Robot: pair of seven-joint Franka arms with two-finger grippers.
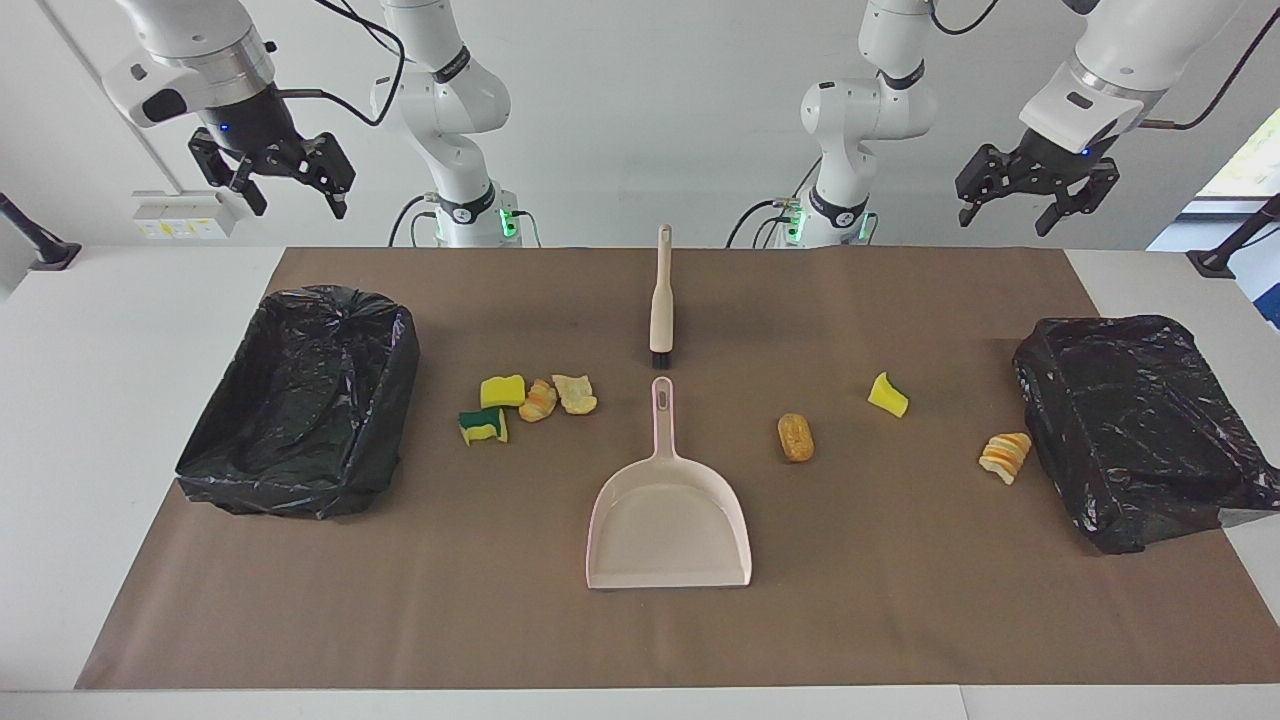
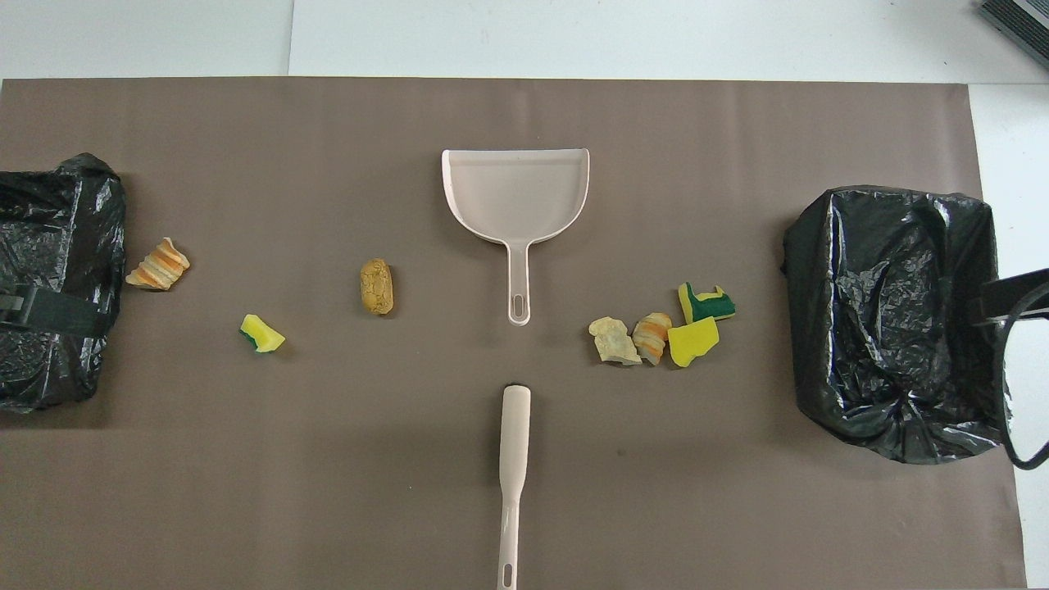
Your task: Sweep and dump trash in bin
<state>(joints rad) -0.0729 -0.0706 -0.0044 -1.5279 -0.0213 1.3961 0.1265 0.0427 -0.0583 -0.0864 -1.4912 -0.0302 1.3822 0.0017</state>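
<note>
Seen from the facing view, the right gripper (image 1: 268,178) hangs high above its end of the table, fingers spread and holding nothing. Below it sits a black-lined bin (image 1: 300,400). Beside that bin, four trash pieces (image 1: 528,402) cluster together on the brown mat (image 1: 400,600). At the middle lie the brush (image 1: 660,300) and, farther from the robots, the dustpan (image 1: 668,510). Three scattered trash pieces (image 1: 796,437) follow, toward a second bin (image 1: 1140,430). Above it, the left gripper (image 1: 1035,185) hangs with fingers spread, also holding nothing.
</note>
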